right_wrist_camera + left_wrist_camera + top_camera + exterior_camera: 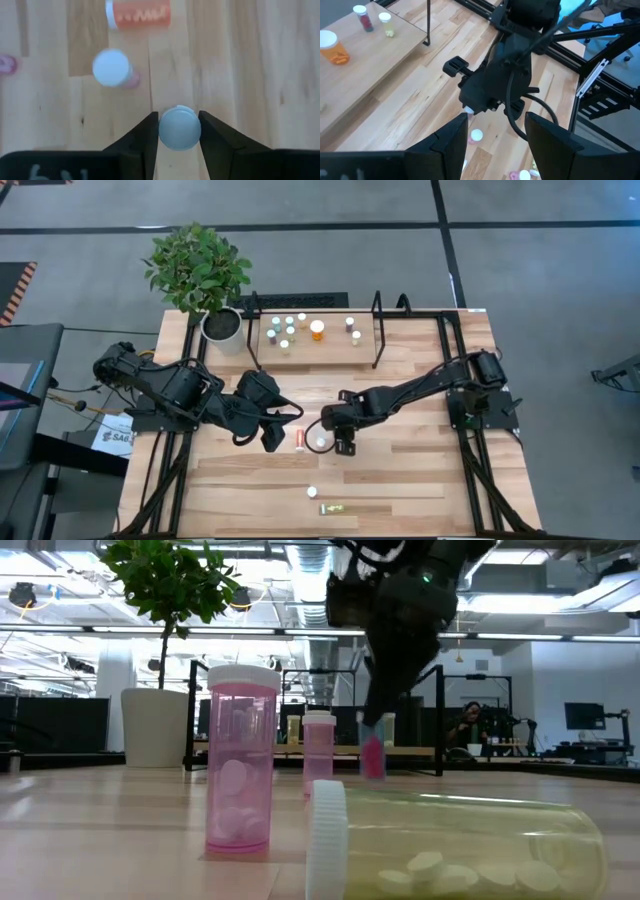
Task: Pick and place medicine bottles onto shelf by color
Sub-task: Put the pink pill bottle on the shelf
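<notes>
Right wrist view: the right gripper (179,131) is clamped on the white cap of a small bottle (179,127), which sits between its two fingers above the tabletop (240,60). Beyond it, an orange bottle (137,14) lies on its side and a pink bottle (114,68) stands upright. The left gripper (275,430) waits near the table's middle, fingers apart. The shelf (330,346) at the far edge carries several bottles.
</notes>
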Robot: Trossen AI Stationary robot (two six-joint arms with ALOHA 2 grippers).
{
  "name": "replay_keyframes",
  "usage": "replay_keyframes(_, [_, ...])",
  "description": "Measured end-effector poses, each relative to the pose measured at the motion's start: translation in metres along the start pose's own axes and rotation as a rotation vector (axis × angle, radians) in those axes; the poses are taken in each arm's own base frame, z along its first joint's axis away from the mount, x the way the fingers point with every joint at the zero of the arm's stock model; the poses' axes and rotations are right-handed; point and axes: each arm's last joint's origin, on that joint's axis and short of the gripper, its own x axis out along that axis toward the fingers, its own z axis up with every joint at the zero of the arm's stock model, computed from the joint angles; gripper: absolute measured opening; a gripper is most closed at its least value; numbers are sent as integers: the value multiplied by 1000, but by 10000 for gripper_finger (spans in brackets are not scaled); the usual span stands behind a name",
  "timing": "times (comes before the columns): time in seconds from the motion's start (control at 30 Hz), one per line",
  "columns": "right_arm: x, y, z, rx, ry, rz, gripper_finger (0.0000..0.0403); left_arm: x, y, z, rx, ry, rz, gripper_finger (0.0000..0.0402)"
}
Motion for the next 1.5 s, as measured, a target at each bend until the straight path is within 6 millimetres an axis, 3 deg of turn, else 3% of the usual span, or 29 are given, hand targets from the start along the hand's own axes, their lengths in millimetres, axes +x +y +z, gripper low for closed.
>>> replay_keyframes(0.23, [-17,-11,20,-63,-15,-14,139,0,1,-1,4,5,5,183])
replay_keyframes(0.37, [-24,-29,27,-72,11,-42,134,0,2,-2,16,19,21,183])
replay_keyframes(0.63, [-34,-79,40,18,18,-101,146,-5,11,-3,42,47,72,183])
replay_keyframes(0.93, [-58,-148,58,233,-61,-176,138,-19,38,9,121,40,133,183])
replay_keyframes(1.2, [-68,-207,52,427,-98,-245,145,-29,61,26,171,-1,166,183])
replay_keyframes(1.5, [-76,-245,47,486,-158,-294,140,-25,83,42,120,-33,241,183])
